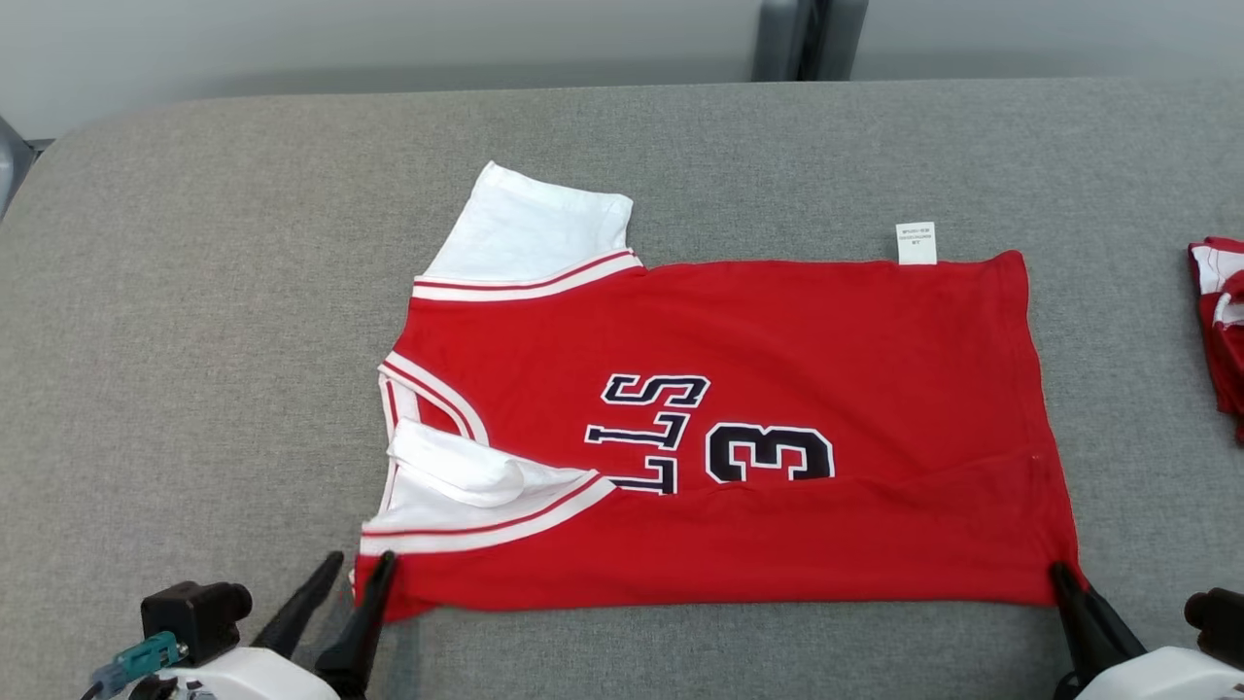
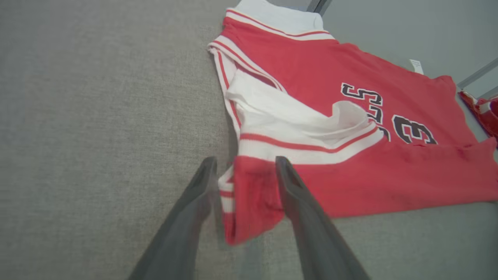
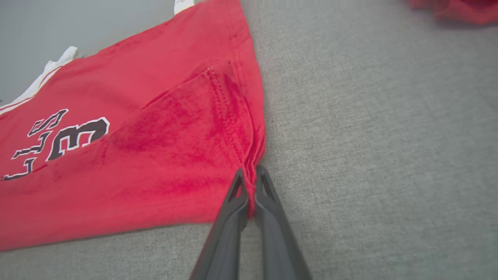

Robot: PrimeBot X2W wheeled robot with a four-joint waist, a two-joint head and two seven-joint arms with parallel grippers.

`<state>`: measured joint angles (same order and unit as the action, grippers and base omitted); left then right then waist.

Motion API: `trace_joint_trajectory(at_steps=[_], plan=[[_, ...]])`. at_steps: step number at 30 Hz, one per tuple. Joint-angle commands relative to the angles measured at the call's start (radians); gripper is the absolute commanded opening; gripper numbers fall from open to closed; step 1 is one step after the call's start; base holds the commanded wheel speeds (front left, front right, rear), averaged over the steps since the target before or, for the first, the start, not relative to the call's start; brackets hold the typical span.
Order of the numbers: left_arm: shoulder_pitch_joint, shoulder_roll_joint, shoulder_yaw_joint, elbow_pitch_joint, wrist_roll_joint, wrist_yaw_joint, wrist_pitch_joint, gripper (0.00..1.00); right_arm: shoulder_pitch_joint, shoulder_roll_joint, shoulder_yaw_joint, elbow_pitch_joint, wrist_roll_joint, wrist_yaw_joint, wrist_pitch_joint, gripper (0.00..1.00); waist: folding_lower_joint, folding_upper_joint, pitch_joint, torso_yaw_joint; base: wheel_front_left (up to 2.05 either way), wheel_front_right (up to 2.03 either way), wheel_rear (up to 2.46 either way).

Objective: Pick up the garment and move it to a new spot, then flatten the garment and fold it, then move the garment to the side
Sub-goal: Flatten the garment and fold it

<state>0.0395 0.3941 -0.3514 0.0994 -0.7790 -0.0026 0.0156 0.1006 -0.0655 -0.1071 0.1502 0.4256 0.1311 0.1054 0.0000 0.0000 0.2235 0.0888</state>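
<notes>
Right now the right jaws are pinched shut on the near hem corner of the garment [image 1: 777,331], the right fingers [image 3: 233,221] pressed together with red cloth squeezed between their tips. The left jaws stand partly apart around the near shoulder corner. One of the left fingers [image 2: 299,210] lies over the red cloth and the other rests beside it on the bare bench [image 1: 194,292], with the cloth loose between them.

The garment, a red jersey with white sleeves and a dark number 3, lies flat in the middle of the bench close to its front edge, neck end toward the left edge and hem toward the right. Its near long side is folded over onto the front, covering part of the lettering. One white sleeve [image 1: 530,233] sticks out toward the back edge; the other sleeve [image 1: 457,472] sits rumpled on the chest. A small white tag [image 1: 915,243] pokes out on the far side near the hem. Well apart, at the bench's right edge, lies a second red-and-white garment [image 1: 1220,321] in a heap
</notes>
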Motion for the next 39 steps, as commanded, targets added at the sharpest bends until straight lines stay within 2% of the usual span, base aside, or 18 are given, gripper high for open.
trace_joint_trajectory(at_steps=[1,8,12,19,30,33,37,38,39], plan=[[0.004,-0.005,0.012,-0.009,0.013,0.013,-0.023,1.0,-0.001,-0.001,-0.009,-0.01,-0.011,-0.001,-0.01,1.0,0.0,0.0,0.0,-0.003,0.0,0.0,0.0],[-0.052,-0.014,0.074,-0.043,0.092,0.068,-0.198,1.0,-0.08,0.005,-0.033,-0.102,-0.107,0.0,-0.129,1.0,0.0,0.0,-0.005,-0.01,0.0,0.0,0.0],[-0.099,-0.013,0.109,-0.064,0.15,0.074,-0.259,1.0,-0.127,0.004,-0.02,-0.165,-0.167,-0.001,-0.198,1.0,0.0,0.0,-0.012,-0.008,0.0,0.0,0.0],[-0.14,-0.02,0.132,-0.084,0.211,0.062,-0.277,1.0,-0.141,0.007,0.004,-0.266,-0.209,-0.001,-0.2,1.0,0.0,0.0,-0.02,0.001,0.0,0.0,0.0],[-0.2,-0.036,0.141,-0.058,0.239,0.066,-0.279,1.0,-0.129,0.012,0.005,-0.292,-0.194,0.0,-0.179,1.0,0.0,0.0,0.006,-0.015,0.0,0.0,0.0],[-0.284,-0.041,0.128,-0.056,0.255,0.053,-0.277,1.0,-0.147,0.012,0.009,-0.294,-0.191,-0.001,-0.176,1.0,0.0,0.0,0.03,-0.025,0.0,0.0,0.0],[-0.457,-0.046,0.103,0.001,0.26,0.014,-0.244,1.0,-0.178,0.013,0.022,-0.296,-0.187,0.0,-0.173,1.0,0.0,0.0,0.077,-0.049,0.0,0.0,0.0],[-0.556,-0.051,0.083,0.069,0.253,-0.019,-0.215,1.0,-0.195,0.012,0.033,-0.291,-0.187,0.0,-0.175,1.0,0.0,0.0,0.102,-0.067,0.0,0.0,0.0],[-0.603,-0.054,0.075,0.111,0.251,-0.035,-0.196,1.0,-0.204,0.013,0.041,-0.289,-0.186,0.0,-0.176,1.0,0.0,0.0,0.116,-0.079,0.0,0.0,0.0]])
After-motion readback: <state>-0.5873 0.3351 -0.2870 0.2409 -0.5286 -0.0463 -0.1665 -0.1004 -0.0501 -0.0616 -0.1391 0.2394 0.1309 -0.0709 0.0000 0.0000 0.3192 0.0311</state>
